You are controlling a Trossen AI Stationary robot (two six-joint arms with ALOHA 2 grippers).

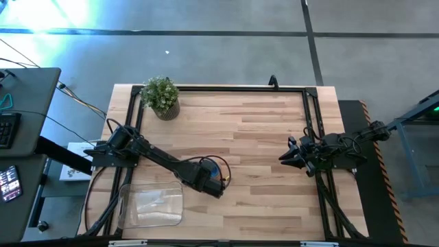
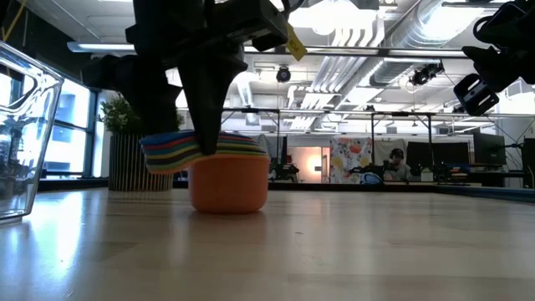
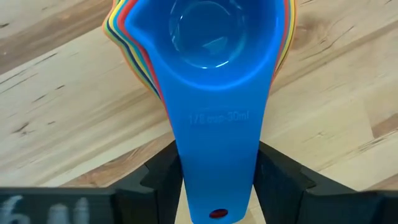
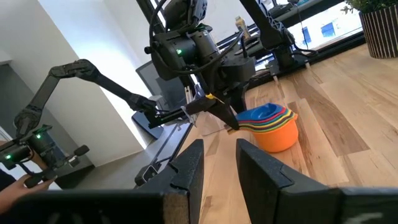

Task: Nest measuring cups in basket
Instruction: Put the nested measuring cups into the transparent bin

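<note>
All the measuring cups (image 4: 272, 126) are sitting stacked on the table (image 1: 260, 130). Left gripper (image 3: 217, 180) is hugging their handles, ready to carry them to the basket (image 1: 152, 204). Right gripper (image 1: 289, 156), off to the side, is holding nothing.

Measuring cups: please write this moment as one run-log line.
left tool: astride handles of nested measuring cups | cups: on table, outside basket | right tool: idle, table's right side

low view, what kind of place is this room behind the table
Probably an open-plan office or lab: exposed ceiling ducts, desks with monitors where a person sits, and a wooden table as the robot's workbench.
</note>
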